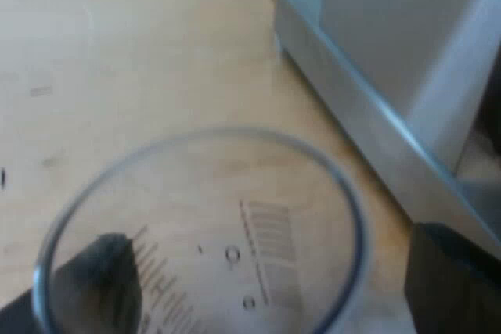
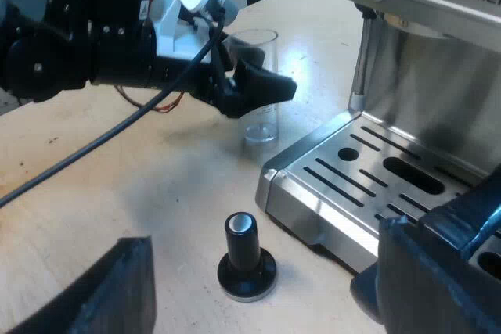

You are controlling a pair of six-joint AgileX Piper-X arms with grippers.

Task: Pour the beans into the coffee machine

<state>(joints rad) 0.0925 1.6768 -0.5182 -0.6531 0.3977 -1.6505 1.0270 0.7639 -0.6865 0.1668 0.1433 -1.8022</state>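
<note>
- In the right wrist view, the right gripper (image 2: 264, 238) is seen spread wide, its two black fingers (image 2: 86, 291) set well apart with nothing gripped.
- Just beyond those fingers, a tamper (image 2: 246, 260) with a black knob is stood upright on the wooden table (image 2: 117, 185), near the corner of the coffee machine (image 2: 407, 91).
- The slotted metal drip tray (image 2: 368, 170) is seen at the machine's front.
- Farther off, the measuring glass (image 2: 258, 119) is stood upright on the table, near the tray's corner but apart from it.
- The left gripper (image 2: 258, 76) is placed around the glass, one finger lying across the side that faces the camera.
- In the left wrist view, the glass (image 1: 211, 232) is looked into from above, between the left gripper's (image 1: 266, 244) fingers (image 1: 454, 279).
- One finger is seen through the glass wall. The other is held clear of the rim with bare table between, so this gripper is taken as unclamped, its fingers apart around the glass.
- Printed measuring marks (image 1: 270, 240) are seen on the glass.
- Beyond the glass, the machine's base (image 1: 368, 115) is seen close by.
</note>
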